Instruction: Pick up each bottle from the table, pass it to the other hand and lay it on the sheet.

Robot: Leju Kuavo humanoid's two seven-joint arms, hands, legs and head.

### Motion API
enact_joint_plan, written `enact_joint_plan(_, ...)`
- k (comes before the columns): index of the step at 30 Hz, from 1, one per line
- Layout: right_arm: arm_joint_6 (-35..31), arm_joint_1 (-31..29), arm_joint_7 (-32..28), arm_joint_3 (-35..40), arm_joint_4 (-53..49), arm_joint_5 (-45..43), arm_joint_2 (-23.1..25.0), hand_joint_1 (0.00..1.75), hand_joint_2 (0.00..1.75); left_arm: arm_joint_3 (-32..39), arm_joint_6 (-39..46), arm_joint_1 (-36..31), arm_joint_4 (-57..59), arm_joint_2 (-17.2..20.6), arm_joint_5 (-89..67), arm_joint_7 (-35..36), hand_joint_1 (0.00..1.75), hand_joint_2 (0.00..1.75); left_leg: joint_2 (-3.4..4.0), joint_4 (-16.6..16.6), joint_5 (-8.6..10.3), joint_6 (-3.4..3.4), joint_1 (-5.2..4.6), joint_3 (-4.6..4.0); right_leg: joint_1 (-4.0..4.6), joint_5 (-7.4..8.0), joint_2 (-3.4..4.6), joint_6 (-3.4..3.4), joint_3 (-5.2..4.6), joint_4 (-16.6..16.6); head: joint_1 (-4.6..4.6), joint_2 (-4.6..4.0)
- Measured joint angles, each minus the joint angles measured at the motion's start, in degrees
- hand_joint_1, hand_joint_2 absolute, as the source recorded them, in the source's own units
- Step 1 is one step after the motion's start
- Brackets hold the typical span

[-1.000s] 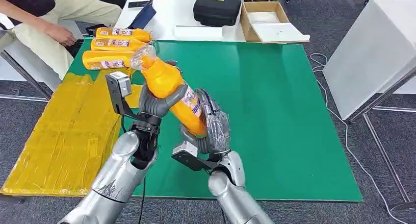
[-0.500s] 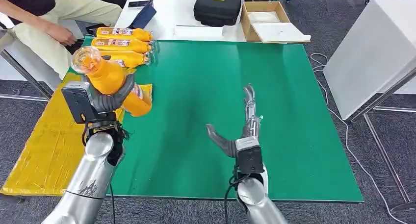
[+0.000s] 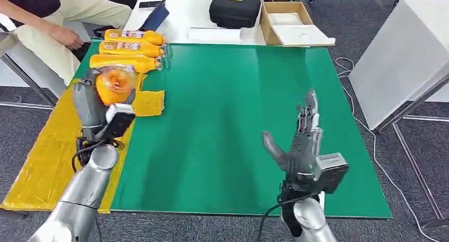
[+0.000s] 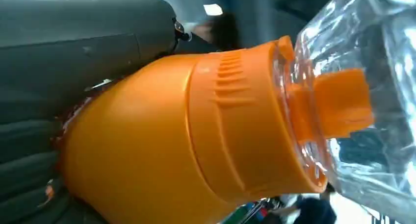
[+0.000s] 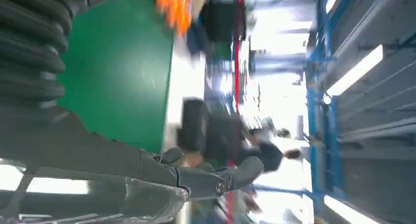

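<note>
My left hand (image 3: pixel 90 107) grips an orange bottle (image 3: pixel 115 84) with a clear plastic-wrapped cap, held up over the yellow sheet (image 3: pixel 50 152) with its cap end towards the camera. The left wrist view shows that bottle (image 4: pixel 176 145) close up against the grey hand (image 4: pixel 59 62). My right hand (image 3: pixel 299 146) stands open over the green table (image 3: pixel 227 104), fingers pointing away and thumb out to the left. In the right wrist view its fingers (image 5: pixel 206 177) are spread with nothing in them. Three more orange bottles (image 3: pixel 127 48) lie side by side at the table's far left corner.
A person sits at the far left, a hand (image 3: pixel 66 38) near the bottles. Behind the green table a white table carries a black case (image 3: pixel 234 8), a cardboard box (image 3: pixel 288 22) and a dark tablet (image 3: pixel 155 14). A white cabinet (image 3: pixel 402 51) stands to the right.
The bottle passed from my right hand to my left, which carried it left over the yellow sheet and turned its cap end towards the camera. The right hand let go and moved right, open.
</note>
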Motion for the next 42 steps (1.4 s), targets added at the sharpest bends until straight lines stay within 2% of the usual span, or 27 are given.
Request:
enact_joint_plan(2,3.43,0.73,0.97,-2.37,-1.69,-3.43,-0.46,0.0,1.75,-0.07,-0.15,-1.04,4.81,1.92,-1.39,-0.98,1.75,1.75,0.1,0.0,-0.01,0.0,-0.01,0.0,0.0,0.04,0.04,-0.02,-0.05,0.01,-0.06,0.0)
enact_joint_plan(7,4.21,1.36,1.34,-5.41,-3.83,-4.31,-1.03,0.0,1.75,-0.13,0.81,-2.81,11.45,4.08,-3.78,-0.3,1.75,1.75,0.17,0.0,0.0,0.0,0.0,-0.02,0.01,0.1,0.05,-0.11,-0.07,0.01,-0.02,0.0)
enact_joint_plan(10,4.26,1.35,1.34,-6.61,-4.44,-4.15,-1.07,0.0,1.75,-0.55,2.04,-2.92,14.05,5.9,-17.87,5.89,1.75,1.75,0.15,0.0,0.0,0.0,0.01,-0.03,0.01,0.09,0.05,-0.12,-0.05,0.02,-0.02,0.0)
enact_joint_plan(14,6.83,1.1,1.64,-8.49,-4.73,-4.33,-1.11,0.0,1.75,-2.96,2.14,-1.19,15.07,10.12,-48.92,20.52,1.75,1.75,0.27,0.0,-0.02,-0.03,0.01,-0.02,0.01,0.09,0.09,-0.13,-0.12,0.02,-0.02,0.0)
enact_joint_plan(16,7.64,0.63,1.69,-8.99,-4.73,-4.33,-1.01,0.0,1.75,-6.32,2.21,-0.95,16.32,11.87,-49.03,24.05,1.75,1.75,0.21,0.0,0.0,-0.03,0.03,-0.03,0.01,0.08,0.07,-0.13,-0.11,0.02,-0.06,0.0)
enact_joint_plan(24,7.99,-0.08,1.71,-9.65,-4.71,-4.39,-0.72,0.0,1.75,-11.76,2.23,-0.74,18.55,15.12,-47.55,24.94,1.75,1.75,0.09,0.0,0.01,-0.02,0.03,-0.03,0.01,0.08,0.05,-0.14,-0.07,0.02,-0.02,0.0)
enact_joint_plan(42,11.99,-1.34,4.29,-10.52,-2.98,-4.46,0.55,0.0,1.75,-20.87,2.25,-2.8,29.59,15.84,-47.29,25.49,1.75,1.75,0.1,0.0,0.01,-0.03,0.03,-0.04,0.01,0.08,0.06,-0.13,-0.09,0.02,-0.02,0.0)
